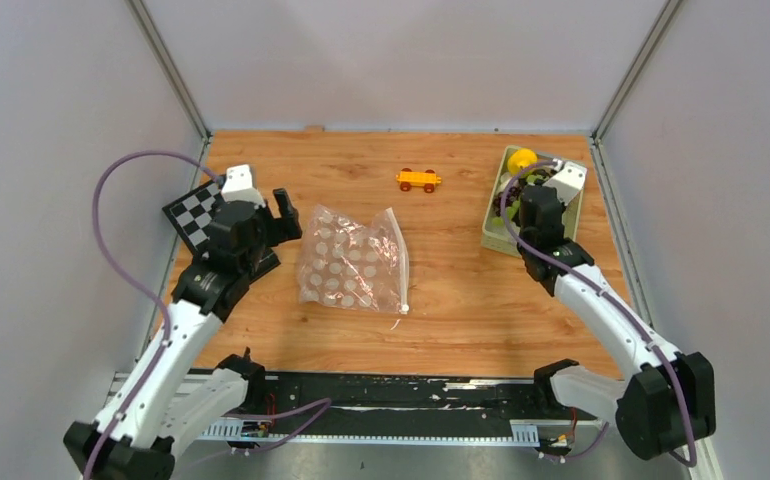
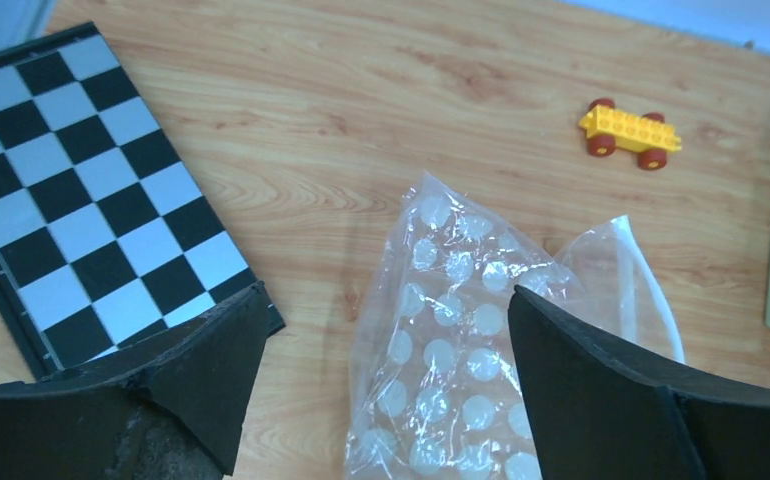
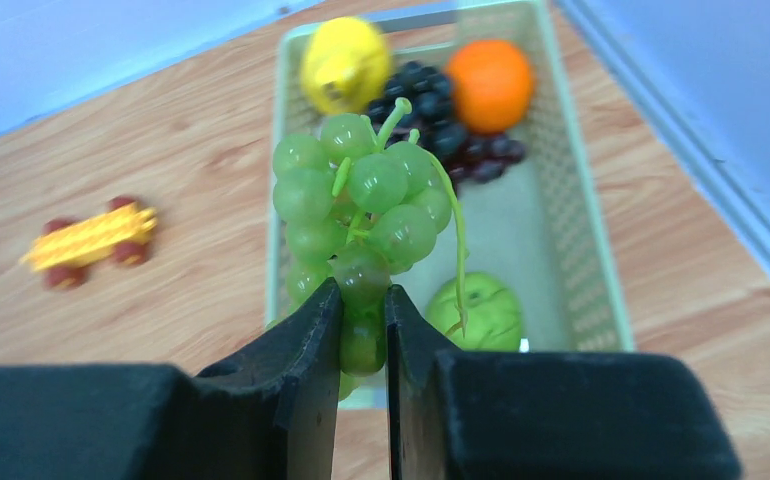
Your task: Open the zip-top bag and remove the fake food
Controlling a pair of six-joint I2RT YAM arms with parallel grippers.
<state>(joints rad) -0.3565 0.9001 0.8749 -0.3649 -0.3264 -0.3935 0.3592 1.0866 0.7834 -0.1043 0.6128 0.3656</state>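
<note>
The zip-top bag (image 1: 353, 262) lay flat and crinkled on the counter (image 1: 461, 300), directly ahead of the left hand (image 2: 386, 305) and below it. In the left wrist view its dotted plastic filled the gap between the two fingers. Its white zip strip ran along the edge farthest from that hand, and no food showed through the clear plastic. The left hand was released, its fingers spread wide and touching nothing. A black-and-white checkerboard (image 2: 71, 190) lay flat just off its left finger, and an orange-yellow toy car (image 2: 631, 130) stood well ahead of it and to its right. The right hand (image 3: 363, 310) was clenched on a green grape bunch (image 3: 361, 200), pinching the lowest grapes between its fingers so that the cluster stood up ahead of the fingertips. Beneath and ahead of this hand sat a pale green basket (image 3: 591, 250). Whether the grapes touched its rim could not be told. On the basket floor, just ahead of the right finger, lay a green round piece (image 3: 476, 310). At the basket's far end from the hand sat a lemon (image 3: 344, 62) to the left and an orange (image 3: 488, 82) to the right, with a dark grape bunch (image 3: 441, 130) between them and touching both. The toy car stood on the counter off to this hand's left, apart from the basket.
</note>
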